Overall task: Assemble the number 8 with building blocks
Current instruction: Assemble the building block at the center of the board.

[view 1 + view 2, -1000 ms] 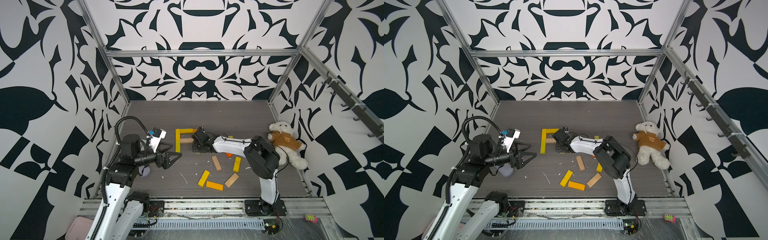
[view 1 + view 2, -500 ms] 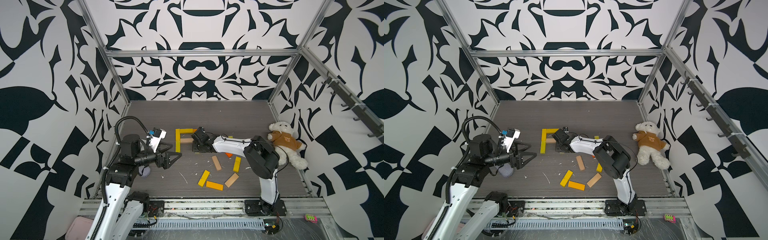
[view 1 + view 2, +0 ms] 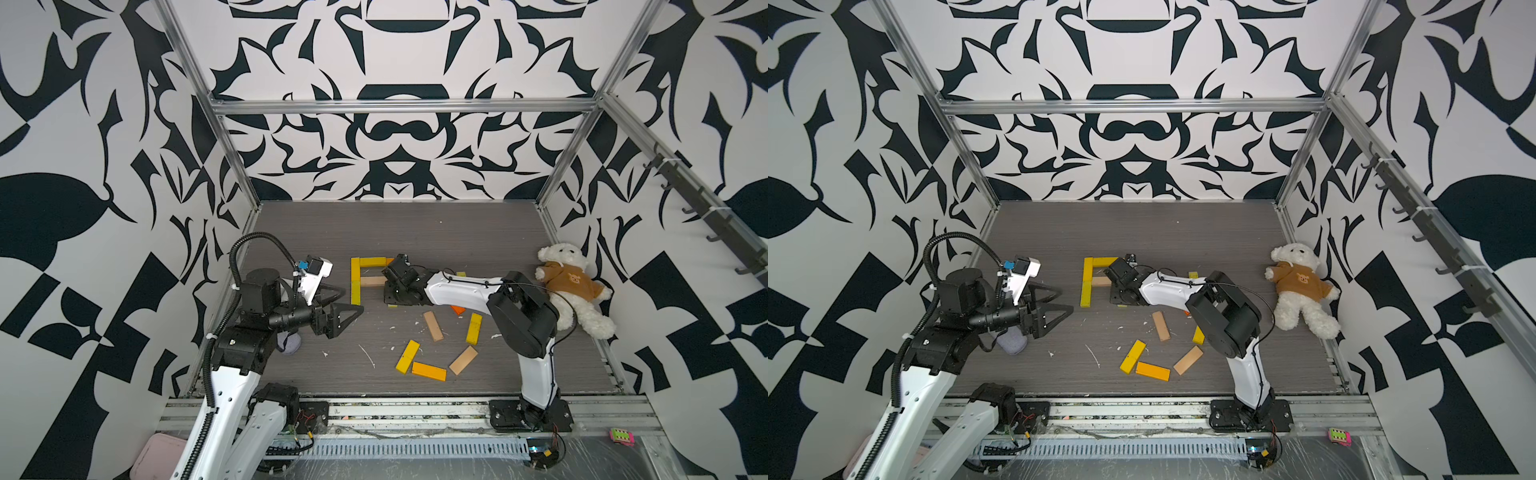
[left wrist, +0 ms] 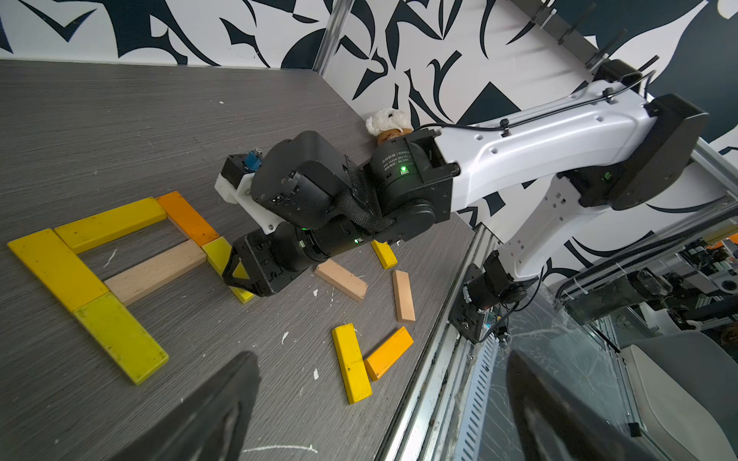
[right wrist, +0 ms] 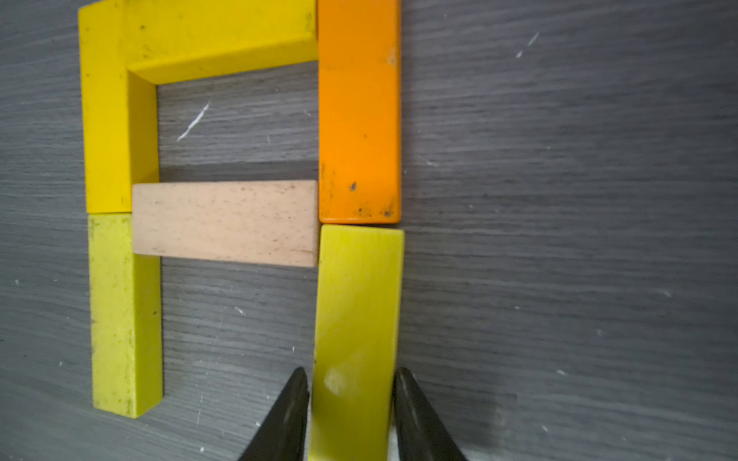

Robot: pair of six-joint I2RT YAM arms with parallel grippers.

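Six building blocks form a partial figure on the grey floor: yellow top (image 5: 223,36), yellow upper left (image 5: 106,119), orange upper right (image 5: 359,111), tan crossbar (image 5: 223,223), yellow-green lower left (image 5: 123,315) and yellow-green lower right (image 5: 357,303). My right gripper (image 5: 351,375) straddles that last block, which lies flat; the fingers stand just off its sides, barely open. In both top views the right gripper (image 3: 391,296) (image 3: 1119,297) is low at the figure. My left gripper (image 3: 351,300) (image 3: 1065,302) hovers wide open and empty, left of the figure.
Loose blocks lie near the front: tan (image 3: 433,326), yellow (image 3: 474,328), yellow (image 3: 407,356), orange (image 3: 429,371), tan (image 3: 463,360). A white teddy bear (image 3: 569,286) leans at the right wall. A grey-lilac lump (image 3: 289,343) sits under the left arm. Patterned walls enclose the floor.
The right gripper's jaws have eased slightly apart around the lower right block. Neither arm has visibly shifted, and no block has moved.
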